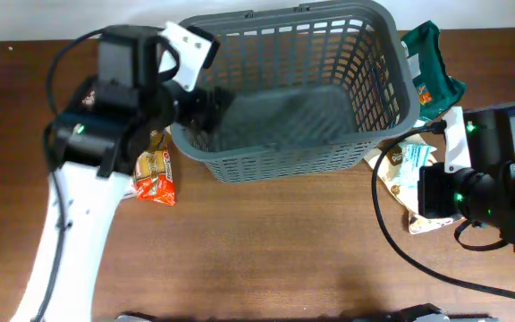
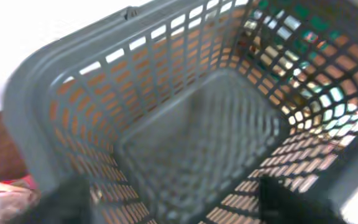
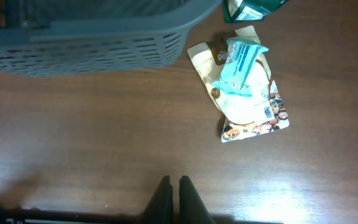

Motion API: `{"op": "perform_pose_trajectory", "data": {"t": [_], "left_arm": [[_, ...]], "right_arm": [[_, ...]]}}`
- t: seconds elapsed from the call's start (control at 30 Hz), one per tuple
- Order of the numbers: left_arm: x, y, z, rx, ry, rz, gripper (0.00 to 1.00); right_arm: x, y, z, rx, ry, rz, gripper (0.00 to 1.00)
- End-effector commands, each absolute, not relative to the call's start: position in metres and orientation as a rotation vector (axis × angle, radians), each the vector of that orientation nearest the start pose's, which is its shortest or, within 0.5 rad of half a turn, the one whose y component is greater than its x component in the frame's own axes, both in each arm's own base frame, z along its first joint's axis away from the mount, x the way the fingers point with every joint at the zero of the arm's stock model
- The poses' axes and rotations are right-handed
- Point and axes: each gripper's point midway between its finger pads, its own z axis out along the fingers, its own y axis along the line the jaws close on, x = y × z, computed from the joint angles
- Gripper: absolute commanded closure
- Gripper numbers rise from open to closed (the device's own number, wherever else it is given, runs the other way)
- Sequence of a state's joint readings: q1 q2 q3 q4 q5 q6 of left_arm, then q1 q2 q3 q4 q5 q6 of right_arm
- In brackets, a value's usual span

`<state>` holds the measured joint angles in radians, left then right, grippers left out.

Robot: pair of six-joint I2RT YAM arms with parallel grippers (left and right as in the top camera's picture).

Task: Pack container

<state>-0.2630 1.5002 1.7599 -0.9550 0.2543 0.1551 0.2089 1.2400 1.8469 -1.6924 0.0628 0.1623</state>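
The container [image 1: 392,54] is a large dark grey lattice basket at the back middle of the table, and nothing shows inside it. It fills the left wrist view [image 2: 36,93], and its side shows in the right wrist view [image 3: 104,43]. My left gripper [image 1: 211,104] is at the basket's left rim. Its fingers [image 2: 179,202] are spread wide over the basket floor, open and empty. My right gripper [image 3: 174,186] is shut and empty, high over the table right of the basket. In the overhead view its fingers show right of the basket.
An orange-red snack packet [image 1: 155,176] lies left of the basket, under the left arm. A green packet [image 1: 432,72] lies at the basket's right side. A teal packet [image 3: 244,59] lies on a cream cookie packet [image 3: 253,112], right of the basket.
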Motion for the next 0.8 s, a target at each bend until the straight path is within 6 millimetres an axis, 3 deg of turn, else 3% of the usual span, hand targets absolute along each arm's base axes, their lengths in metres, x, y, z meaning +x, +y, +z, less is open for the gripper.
{"op": "perform_pose_trajectory", "data": {"t": [0.0,0.17,0.3,0.5,0.77], "left_arm": [[0.394,-0.160,0.333,0.626,2.191,-0.358,0.98],[0.408,-0.174,0.304,0.619,2.261,-0.275,0.98],[0.421,-0.172,0.275,0.519,2.359,-0.196,0.98],[0.422,-0.140,0.255,0.447,2.448,0.027,0.98],[0.417,-0.109,0.251,0.402,2.483,0.248,0.98]], "right_arm": [[0.212,0.032,0.336,-0.011,2.645,0.042,0.96],[0.213,0.032,0.336,-0.011,2.642,0.043,0.96],[0.213,0.032,0.336,-0.011,2.642,0.043,0.96],[0.213,0.032,0.336,-0.011,2.643,0.043,0.96],[0.213,0.032,0.336,-0.011,2.643,0.043,0.96]]}}
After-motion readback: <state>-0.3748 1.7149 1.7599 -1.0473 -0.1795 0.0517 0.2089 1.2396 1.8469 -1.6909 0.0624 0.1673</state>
